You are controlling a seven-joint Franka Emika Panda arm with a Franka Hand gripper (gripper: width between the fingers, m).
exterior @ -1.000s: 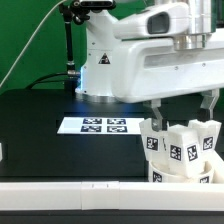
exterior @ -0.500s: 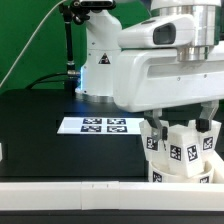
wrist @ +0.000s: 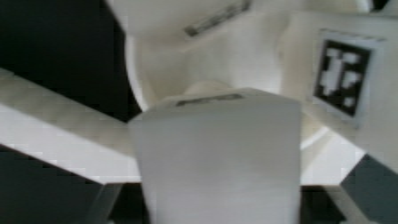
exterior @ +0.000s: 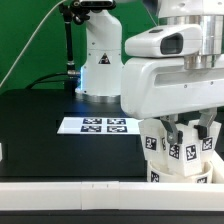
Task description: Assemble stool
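A: Where's the stool [exterior: 182, 150]?

B: Lower right of the exterior pic, on the black table [exterior: 40, 125]. It's white, w/ black-and-white square tags on it. I count 3 legs sticking up: one on the pic's left side [exterior: 152, 139], one in the middle [exterior: 186, 140], one on the right [exterior: 210, 137]. The round seat [exterior: 185, 172] is under them, only partly seen.

A: And the gripper [exterior: 182, 129]?

B: 1 gripper, w/ 2 fingers [exterior: 172, 131]. It's low, right at the middle leg, and pinched in narrow. It looks shut on that leg, but the big white arm [exterior: 170, 75] hides a lot.

A: The wrist pic?

B: Very close up & blurry. A white leg [wrist: 222, 150] fills the middle, w/ 1 tag [wrist: 352, 70] at the upper right.

A: Anything else?

B: 1 marker board [exterior: 97, 125], flat on the table, mid-pic, w/ 4 tags. It's apart from the stool. 1 long white wall strip [exterior: 70, 188] runs along the bottom.
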